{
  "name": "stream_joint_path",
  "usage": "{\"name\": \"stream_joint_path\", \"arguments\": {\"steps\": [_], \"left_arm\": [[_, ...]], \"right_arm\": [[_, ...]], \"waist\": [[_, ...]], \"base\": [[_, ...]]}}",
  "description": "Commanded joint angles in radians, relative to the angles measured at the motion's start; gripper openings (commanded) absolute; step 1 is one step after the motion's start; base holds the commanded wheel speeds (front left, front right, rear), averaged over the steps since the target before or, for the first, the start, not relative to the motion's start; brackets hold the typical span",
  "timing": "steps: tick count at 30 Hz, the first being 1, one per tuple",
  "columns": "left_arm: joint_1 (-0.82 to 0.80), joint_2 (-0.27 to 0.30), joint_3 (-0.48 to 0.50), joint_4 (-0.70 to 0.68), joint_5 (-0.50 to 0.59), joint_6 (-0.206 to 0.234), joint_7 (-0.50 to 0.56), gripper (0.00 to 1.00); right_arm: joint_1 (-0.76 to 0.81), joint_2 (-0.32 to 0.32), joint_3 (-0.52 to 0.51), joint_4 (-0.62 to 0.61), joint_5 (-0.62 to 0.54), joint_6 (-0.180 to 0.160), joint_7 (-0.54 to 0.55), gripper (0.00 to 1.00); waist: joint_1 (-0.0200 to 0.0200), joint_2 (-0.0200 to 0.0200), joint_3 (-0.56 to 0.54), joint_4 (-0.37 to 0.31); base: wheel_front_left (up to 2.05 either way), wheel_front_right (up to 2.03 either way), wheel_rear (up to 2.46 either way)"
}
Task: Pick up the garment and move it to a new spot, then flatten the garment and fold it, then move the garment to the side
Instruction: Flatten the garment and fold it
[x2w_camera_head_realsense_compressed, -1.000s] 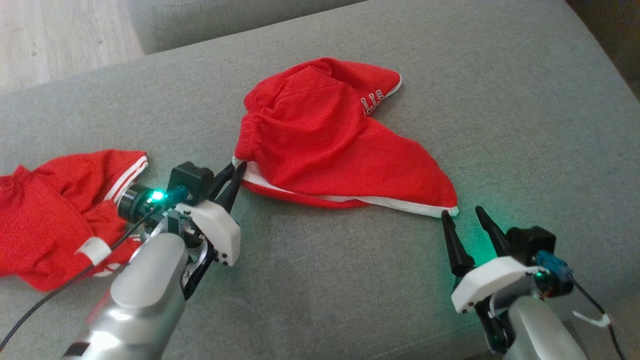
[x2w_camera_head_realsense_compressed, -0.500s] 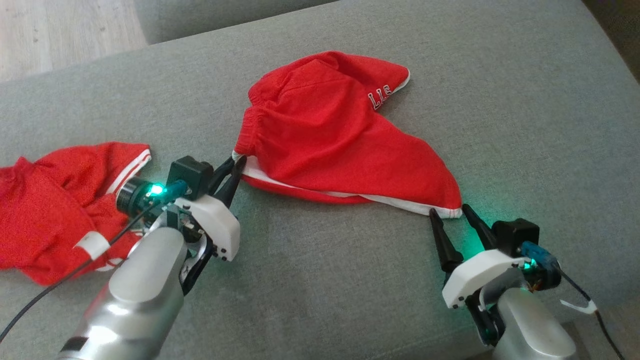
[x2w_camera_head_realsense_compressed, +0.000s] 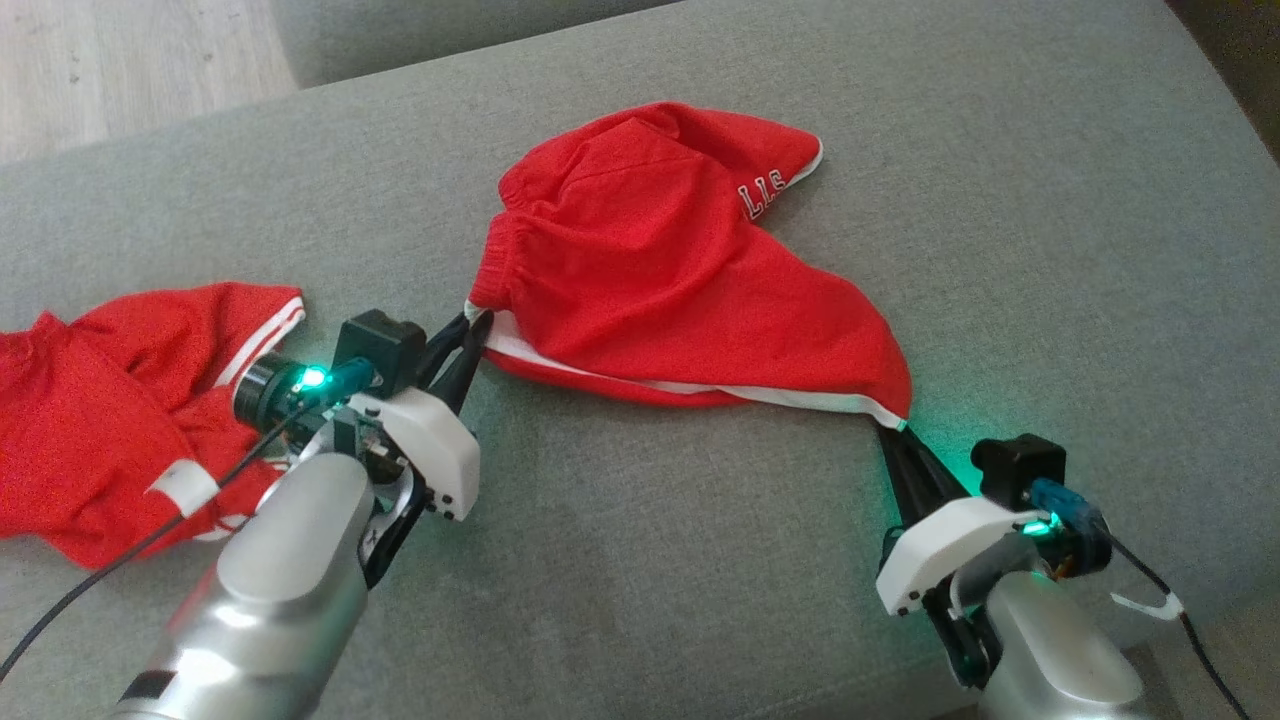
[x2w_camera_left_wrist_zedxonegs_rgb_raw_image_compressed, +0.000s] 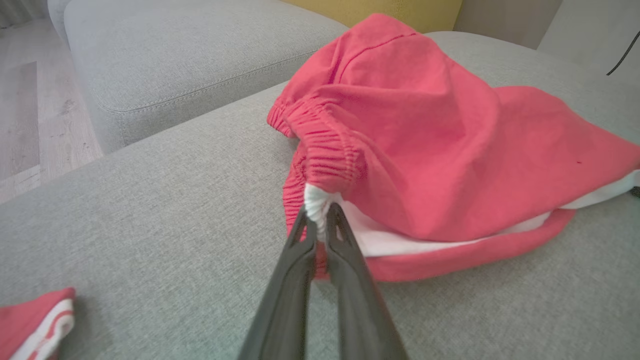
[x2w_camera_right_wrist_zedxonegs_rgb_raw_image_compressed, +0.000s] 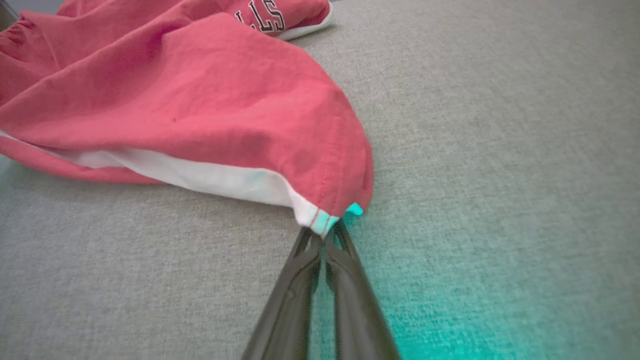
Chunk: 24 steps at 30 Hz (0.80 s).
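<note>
A pair of red shorts with white trim and white lettering lies bunched on the grey sofa seat. My left gripper is shut on the white end of the elastic waistband at the shorts' left corner. My right gripper is shut on the white-trimmed hem corner at the lower right of the shorts. The fabric between the two grips hangs slack, with a white edge showing under the red top layer.
A second red garment with white stripes lies crumpled at the left of the seat, partly behind my left forearm. Wooden floor shows past the seat's far left edge. Another grey cushion stands beyond.
My right gripper moved up to the hem corner and closed on it; one second ago it stood open just below it. The left gripper kept its hold on the waistband.
</note>
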Motion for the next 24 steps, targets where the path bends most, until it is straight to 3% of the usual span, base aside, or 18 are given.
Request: {"name": "stream_joint_path", "arguments": {"steps": [1,13,24], "left_arm": [[-0.056,0.033,0.026,-0.020,-0.007,0.006,-0.012,0.00],[-0.029,0.040,0.022,-0.004,-0.025,0.011,-0.028,0.00],[-0.076,0.071,0.051,-0.046,-0.048,0.020,-0.052,0.00]], "right_arm": [[-0.026,-0.003,0.025,-0.017,0.005,-0.001,-0.016,0.00],[0.005,-0.003,-0.024,-0.073,-0.046,-0.001,-0.043,0.00],[-0.036,-0.003,-0.100,-0.360,-0.109,-0.001,-0.017,0.00]], "waist": [[-0.0001,0.0000,-0.001,0.001],[-0.0001,0.0000,-0.061,0.006],[-0.0001,0.0000,-0.155,0.051]], "base": [[0.00,0.00,0.00],[0.00,0.00,0.00],[0.00,0.00,0.00]]}}
